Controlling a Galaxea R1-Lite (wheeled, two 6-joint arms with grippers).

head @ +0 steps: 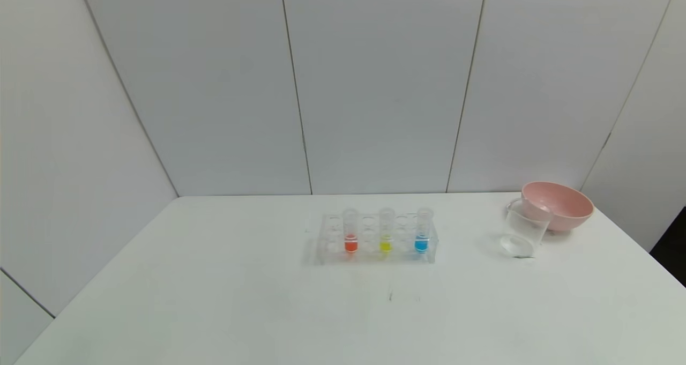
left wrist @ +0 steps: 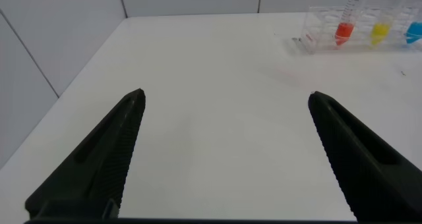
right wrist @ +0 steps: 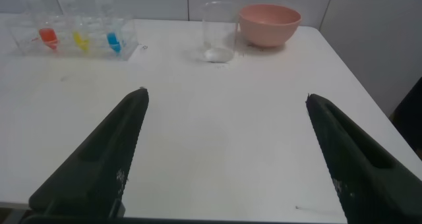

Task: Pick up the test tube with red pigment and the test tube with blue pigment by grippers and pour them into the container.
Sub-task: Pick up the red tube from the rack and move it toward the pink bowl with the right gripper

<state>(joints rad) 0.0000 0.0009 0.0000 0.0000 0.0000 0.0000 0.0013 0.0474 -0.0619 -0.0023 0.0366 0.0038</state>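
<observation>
The left gripper (left wrist: 224, 155) is held with jaws spread wide and nothing between them, poised above bare table (head: 214, 300) on the robot's left, well apart from the rack; the right gripper (right wrist: 224, 155) is likewise spread and unladen over the right-hand side of the table. Neither is seen from the head camera, so both are judged to be drawn back, ready for approach. Farther out, the clear tube rack (head: 327, 250) is set centrally, presumably to keep the tubes upright and reachable from either side. In it stand the test tube with red pigment (head: 350, 233) at the left, a yellow-liquid tube (head: 386, 232) in the middle and the test tube with blue pigment (head: 423, 232) at the right. The container (head: 525, 231) is placed upright to the right, just before a pink bowl (head: 560, 207); whether they touch cannot be settled. No brand, label or legible writing is found.
</observation>
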